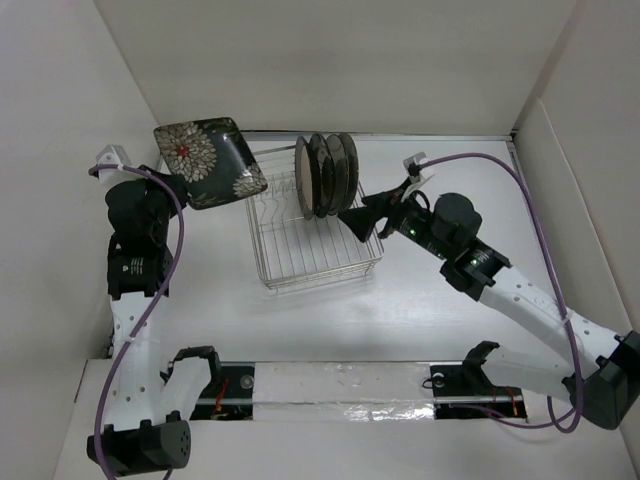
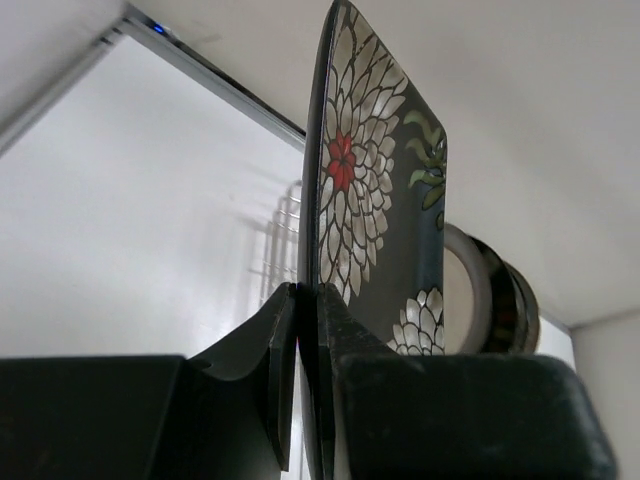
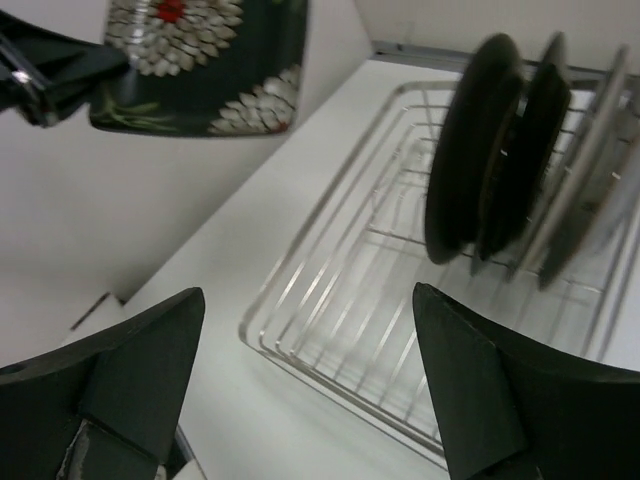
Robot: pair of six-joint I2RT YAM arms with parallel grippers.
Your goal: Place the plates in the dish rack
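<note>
My left gripper (image 1: 172,180) is shut on the edge of the square black floral plate (image 1: 210,160) and holds it in the air to the left of the dish rack (image 1: 312,250). In the left wrist view the plate (image 2: 375,190) stands edge-on between my shut fingers (image 2: 283,345). Several round plates (image 1: 326,172) stand upright at the far end of the rack. My right gripper (image 1: 352,220) is open and empty, just right of those plates over the rack's right side. In the right wrist view the rack (image 3: 340,300) and standing plates (image 3: 500,150) lie ahead, the floral plate (image 3: 200,60) at top left.
White walls (image 1: 60,120) enclose the table on the left, back and right. A taped strip (image 1: 340,385) runs along the near edge between the arm bases. Purple cables (image 1: 500,170) loop off both arms.
</note>
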